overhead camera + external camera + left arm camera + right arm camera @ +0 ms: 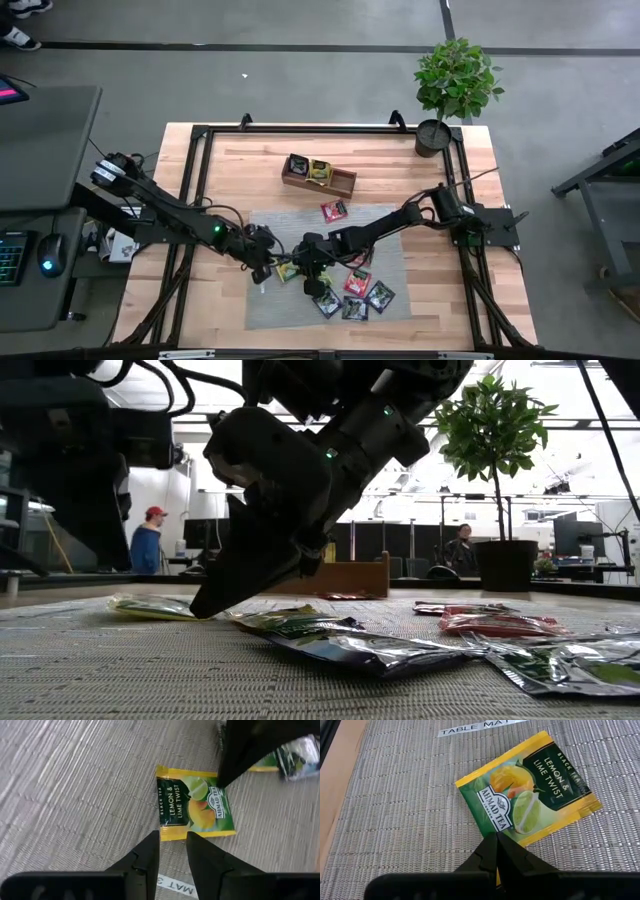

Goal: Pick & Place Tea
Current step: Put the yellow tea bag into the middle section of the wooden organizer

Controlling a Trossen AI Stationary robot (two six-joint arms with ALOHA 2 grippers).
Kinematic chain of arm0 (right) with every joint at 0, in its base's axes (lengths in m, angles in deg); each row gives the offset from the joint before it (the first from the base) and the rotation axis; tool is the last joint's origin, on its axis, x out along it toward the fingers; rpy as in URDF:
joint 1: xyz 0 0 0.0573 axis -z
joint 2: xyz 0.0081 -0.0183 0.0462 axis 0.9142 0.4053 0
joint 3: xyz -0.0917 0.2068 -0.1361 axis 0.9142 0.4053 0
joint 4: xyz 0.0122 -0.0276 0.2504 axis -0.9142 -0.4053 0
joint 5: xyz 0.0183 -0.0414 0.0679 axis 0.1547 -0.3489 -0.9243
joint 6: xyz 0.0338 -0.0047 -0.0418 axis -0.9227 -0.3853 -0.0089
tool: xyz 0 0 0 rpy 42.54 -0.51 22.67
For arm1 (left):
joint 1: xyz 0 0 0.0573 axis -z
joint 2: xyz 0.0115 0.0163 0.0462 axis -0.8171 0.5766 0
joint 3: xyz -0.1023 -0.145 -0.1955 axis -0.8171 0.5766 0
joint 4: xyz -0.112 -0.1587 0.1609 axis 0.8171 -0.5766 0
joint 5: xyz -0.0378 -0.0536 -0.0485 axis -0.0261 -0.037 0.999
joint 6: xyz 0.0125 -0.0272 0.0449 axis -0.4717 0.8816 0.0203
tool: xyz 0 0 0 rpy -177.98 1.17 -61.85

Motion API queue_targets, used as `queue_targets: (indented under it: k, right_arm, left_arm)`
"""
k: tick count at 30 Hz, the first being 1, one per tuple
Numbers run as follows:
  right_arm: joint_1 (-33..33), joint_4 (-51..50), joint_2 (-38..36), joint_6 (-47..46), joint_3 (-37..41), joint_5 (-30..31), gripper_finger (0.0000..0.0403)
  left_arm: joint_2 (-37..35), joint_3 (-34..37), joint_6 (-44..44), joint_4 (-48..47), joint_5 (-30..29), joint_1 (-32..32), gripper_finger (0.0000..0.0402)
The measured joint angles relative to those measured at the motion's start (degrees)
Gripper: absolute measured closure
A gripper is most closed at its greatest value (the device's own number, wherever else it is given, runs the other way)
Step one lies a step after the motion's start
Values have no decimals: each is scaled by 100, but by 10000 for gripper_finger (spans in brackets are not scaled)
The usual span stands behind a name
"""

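On the grey mat point(262, 300), going left to right, we find the left gripper point(262, 271) low at the mat's near-left part, its fingers slightly parted and holding nothing, one edge of a yellow-green lemon and lime sachet point(195, 805) lying just ahead of the fingertips. Just beside it, the right gripper point(305, 262) reaches in from the other side of the same sachet; in its wrist view its fingers point(492, 855) are pressed together over the sachet's edge, though we cannot tell whether the edge is truly pinched or only lies under them. Right of both grippers, the rest of the tea lies loose on the mat: a cluster of dark and red sachets point(352, 292) near the front edge and one red sachet point(333, 210) farther back. Behind it stands the wooden tray point(342, 186), already holding a few sachets point(308, 169), and a potted plant point(455, 85) occupies the table's far right corner. Our worry is crowding: with both grippers at one flat sachet, they could collide, or a shallow nip on the slick packet could let it slide or drop short of the tray
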Motion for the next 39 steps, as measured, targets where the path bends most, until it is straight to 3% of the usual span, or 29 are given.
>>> queue_targets:
  k: [8, 11, 19, 39]
  right_arm:
    - [0, 11, 4, 2, 4, -17, 403]
    - [-4, 10, 4, 2, 4, -15, 403]
    - [-3, 4, 7, -2, 7, -43, 403]
    - [-11, -2, 11, 4, 7, -118, 403]
  left_arm:
    - [318, -2, 608, 33, 122, -8, 305]
    - [395, -2, 564, 60, 486, -169, 305]
    - [405, 0, -486, 496, 1459, -917, 305]
    - [403, 2, -2121, 126, 3648, -2280, 304]
